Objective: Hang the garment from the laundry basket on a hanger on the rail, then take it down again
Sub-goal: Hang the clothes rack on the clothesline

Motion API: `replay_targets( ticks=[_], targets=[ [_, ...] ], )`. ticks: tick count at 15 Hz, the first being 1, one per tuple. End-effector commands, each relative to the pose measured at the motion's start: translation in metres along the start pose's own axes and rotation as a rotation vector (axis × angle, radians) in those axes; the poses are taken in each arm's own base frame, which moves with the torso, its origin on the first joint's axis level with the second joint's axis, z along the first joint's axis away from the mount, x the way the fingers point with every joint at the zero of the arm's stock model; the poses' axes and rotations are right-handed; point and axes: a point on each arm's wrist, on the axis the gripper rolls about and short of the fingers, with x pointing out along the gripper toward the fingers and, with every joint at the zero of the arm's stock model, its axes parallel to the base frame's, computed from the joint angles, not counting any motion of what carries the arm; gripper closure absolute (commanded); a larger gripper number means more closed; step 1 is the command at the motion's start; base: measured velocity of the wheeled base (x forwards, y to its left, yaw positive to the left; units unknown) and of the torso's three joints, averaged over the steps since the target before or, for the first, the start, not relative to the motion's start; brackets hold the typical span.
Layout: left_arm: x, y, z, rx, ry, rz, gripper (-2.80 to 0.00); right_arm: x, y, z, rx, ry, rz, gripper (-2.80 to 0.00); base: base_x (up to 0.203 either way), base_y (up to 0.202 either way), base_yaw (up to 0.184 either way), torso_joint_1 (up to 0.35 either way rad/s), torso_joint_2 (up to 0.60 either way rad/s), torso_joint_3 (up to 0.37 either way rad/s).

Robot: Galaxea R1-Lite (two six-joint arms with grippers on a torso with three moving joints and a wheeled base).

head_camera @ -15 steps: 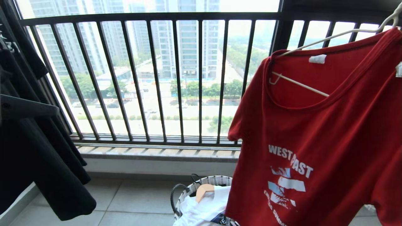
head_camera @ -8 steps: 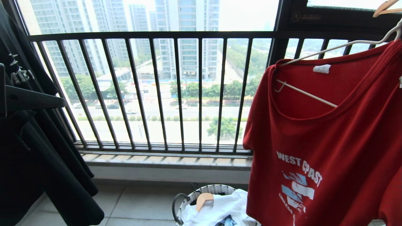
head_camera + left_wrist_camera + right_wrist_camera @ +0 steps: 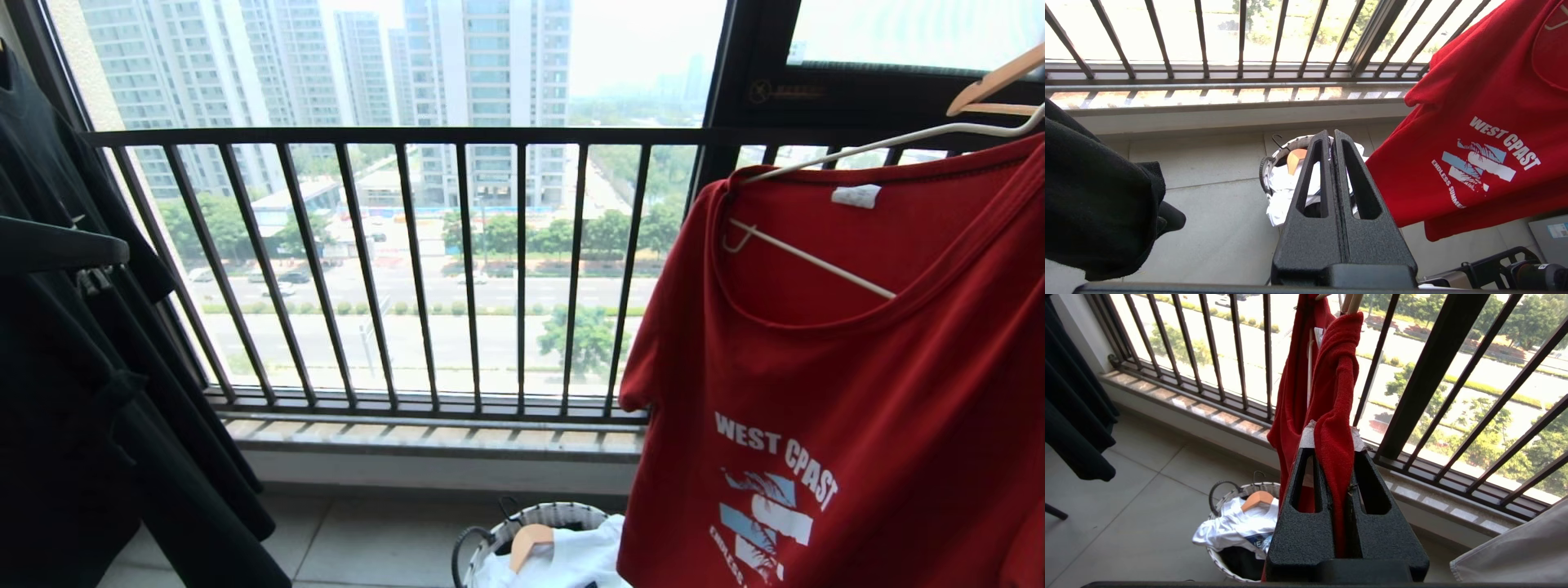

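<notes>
Pinching soft matt red cloth of the garment (image 3: 1331, 396) between the rough, grainy black plastic fingers (image 3: 1306, 522) of the right gripper (image 3: 1331, 451); showing above it a smooth coated wire hanger (image 3: 816, 261); lying below, woven basket (image 3: 1224, 555), matt floor tiles (image 3: 1126, 490).

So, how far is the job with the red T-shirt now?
Done: the red T-shirt is out of the laundry basket and on the white hanger. In hand: the right gripper is shut on its fabric; the left gripper is shut, empty. Left: the rail stage cannot be judged.

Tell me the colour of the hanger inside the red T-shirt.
White; the hanger shows best in the head view, through the neck of the T-shirt.
</notes>
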Motion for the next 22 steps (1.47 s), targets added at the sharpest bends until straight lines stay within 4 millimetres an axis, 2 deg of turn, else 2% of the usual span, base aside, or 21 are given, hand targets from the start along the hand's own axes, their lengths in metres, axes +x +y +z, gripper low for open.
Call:
replay_targets(
  ticks=[1,14,22],
  targets=[
    [-0.007,-0.001,-0.001,0.0,-0.013,-0.006,0.0,-0.004,-0.001,-0.006,-0.002,0.006,-0.001,0.0,0.0,0.0,0.0,0.212,-0.52,-0.306],
    [-0.012,-0.001,0.0,-0.021,-0.033,-0.01,0.0,-0.016,-0.003,-0.019,-0.001,0.007,0.001,0.0,0.0,0.0,0.0,0.252,-0.57,-0.312],
    [-0.012,-0.001,0.0,-0.021,-0.033,-0.01,0.0,-0.016,-0.003,-0.022,-0.002,0.013,0.004,0.0,0.0,0.0,0.0,0.168,-0.35,-0.193]
  ],
)
